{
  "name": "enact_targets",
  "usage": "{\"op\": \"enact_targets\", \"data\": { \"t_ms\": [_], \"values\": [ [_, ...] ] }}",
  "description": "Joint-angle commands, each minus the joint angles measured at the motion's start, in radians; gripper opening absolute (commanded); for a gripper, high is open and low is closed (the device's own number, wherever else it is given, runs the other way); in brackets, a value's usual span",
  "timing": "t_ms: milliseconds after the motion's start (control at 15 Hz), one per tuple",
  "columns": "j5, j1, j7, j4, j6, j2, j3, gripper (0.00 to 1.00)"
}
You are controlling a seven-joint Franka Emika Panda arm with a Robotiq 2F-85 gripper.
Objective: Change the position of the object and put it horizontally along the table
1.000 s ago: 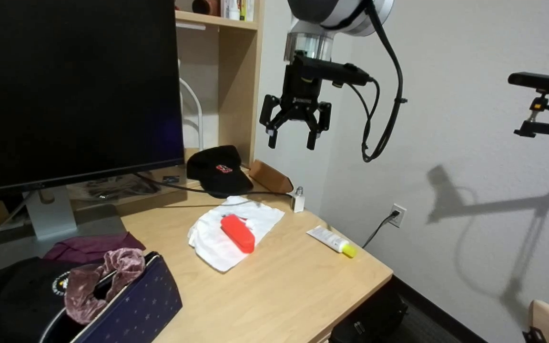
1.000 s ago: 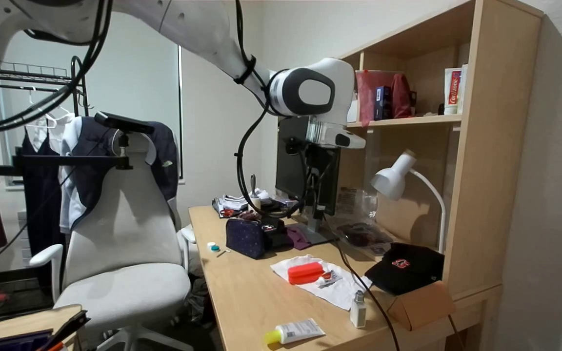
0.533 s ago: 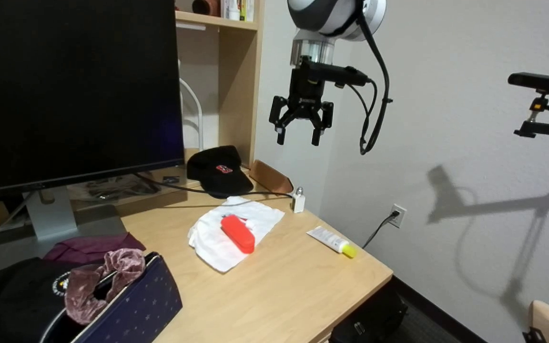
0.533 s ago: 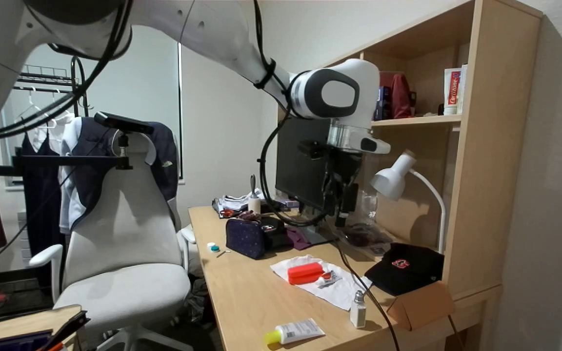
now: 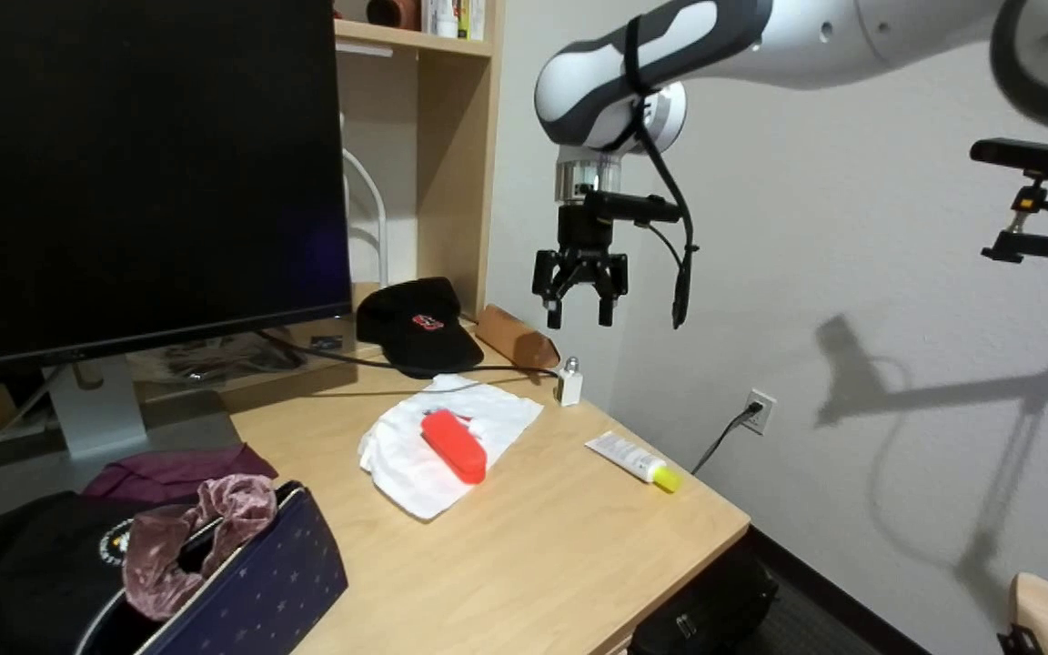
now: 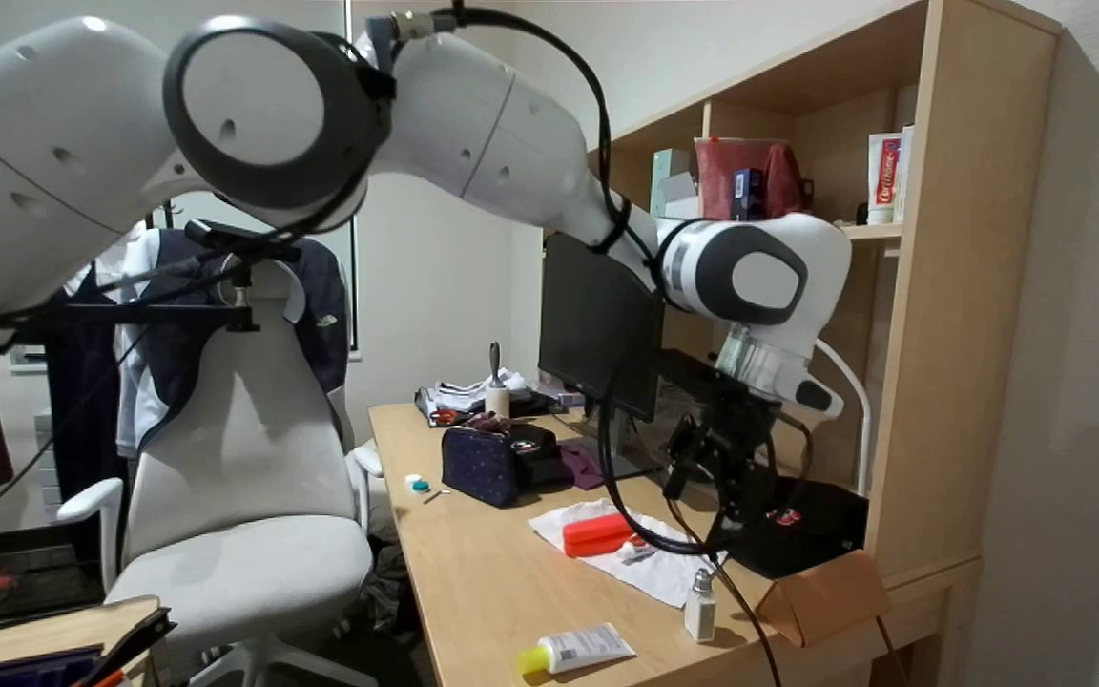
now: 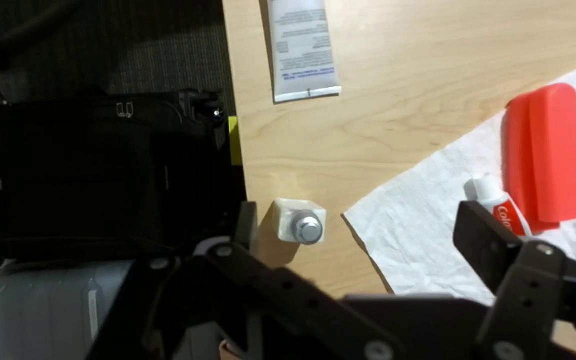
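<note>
1. Gripper [image 5: 579, 315]: jaws wide apart, tips pointing down, hung up in the air in an exterior view. Black fingers [image 7: 483, 245] loom across bottom of wrist view.
2. Table [image 5: 524, 564]: lt. tan top, below gripper, w/ several items on it; can't tell which is the task's object.
3. Bottle [image 7: 288, 220]: wht. w/ silver cap, upright nr. table edge. In wrist view it shows b/w the fingertips, closer to one, but well below them.
4. Tube [image 6: 588, 649]: wht. w/ yellow cap, lying flat nr. same edge, apart from bottle; cap end cut off in wrist view.
5. Cloth [image 5: 401, 459]: wht., wrinkled, on table; one corner just beside bottle, bare strip b/w.
6. Red case [image 5: 454, 446]: lying on cloth. Mini tube [image 7: 505, 212], red/wht., right next to it; can't tell if touching.
7. Hat [image 5: 415, 318]: blk. w/ red logo, toward back of table, partly hidden by gripper in an exterior view. Box [image 6: 826, 596], brn., next to it.
8. Pouch [image 5: 278, 564]: dk. blue w/ stars, farther along table. Scrunchie [image 5: 242, 500], pinkish, over its top.
9. Monitor [image 5: 142, 182]: dark screen, on stand, nr. pouch.
10. Shelf [image 6: 950, 334]: tan, at table's back. Lamp [image 6: 865, 439], wht., partly behind arm [image 6: 530, 143].
11. Bag [image 7: 68, 170]: blk., on floor past table edge.
12. Chair [image 6: 225, 563]: lt. grey, beside table. Jacket [image 6: 321, 286], dk., over its back.
</note>
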Motion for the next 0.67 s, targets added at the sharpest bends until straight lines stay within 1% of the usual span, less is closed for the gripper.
{"op": "enact_targets", "data": {
  "t_ms": [0, 133, 200, 467, 533, 600],
  "values": [
    [0.0, -0.011, -0.002, 0.047, -0.028, 0.046, 0.008, 1.0],
    [0.005, -0.021, -0.003, 0.118, -0.054, 0.118, 0.016, 1.0],
    [0.009, -0.02, -0.004, 0.13, -0.054, 0.131, 0.013, 1.0],
    [0.01, -0.021, -0.004, 0.156, -0.065, 0.136, 0.018, 1.0],
    [0.008, -0.026, 0.008, 0.184, -0.093, 0.15, 0.022, 1.0],
    [-0.005, -0.022, -0.01, 0.21, -0.098, 0.16, 0.02, 1.0]
  ]
}}
